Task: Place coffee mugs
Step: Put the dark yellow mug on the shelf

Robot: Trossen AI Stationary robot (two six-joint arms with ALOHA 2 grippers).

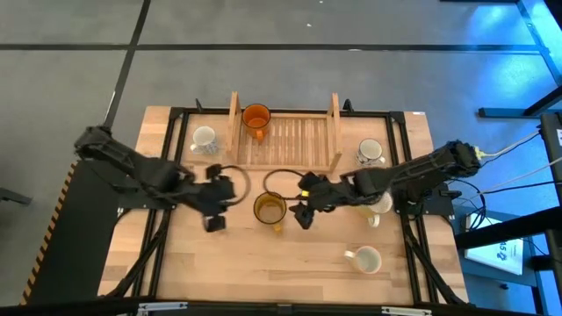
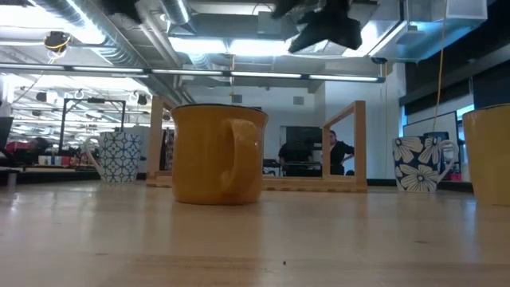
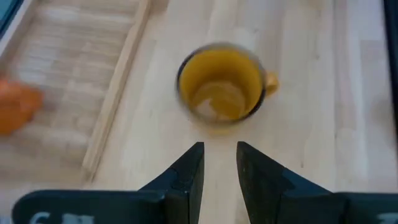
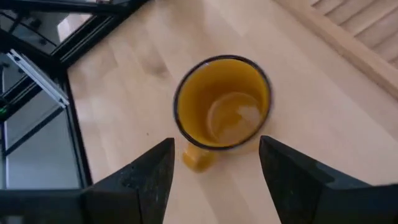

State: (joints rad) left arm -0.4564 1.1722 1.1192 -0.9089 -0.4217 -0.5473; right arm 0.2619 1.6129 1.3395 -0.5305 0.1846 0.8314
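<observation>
The amber mug point(image 1: 270, 209) stands upright mid-worktop, just off the tray's point(image 1: 283, 143) near edge, handle toward the worktop's front edge. The right gripper point(image 1: 301, 198) hovers just beside it, fingers spread wide, seemingly nearer than the left gripper point(image 1: 213, 197), whose fingers stand slightly apart, holding nothing. I count six mugs: the amber one, an orange mug point(image 1: 255, 117) on the tray, three pale ones, and one yellow outside but pale inside.

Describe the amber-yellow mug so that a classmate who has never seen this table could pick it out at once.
Start at the wooden slatted tray along the table's far edge, then come toward the near edge to the bare wood between the left gripper and the right gripper. There the amber-yellow mug stands upright and empty. The orange mug sits on the tray, and the other mugs are white or patterned, except one at the right that is yellow outside but pale inside.
</observation>
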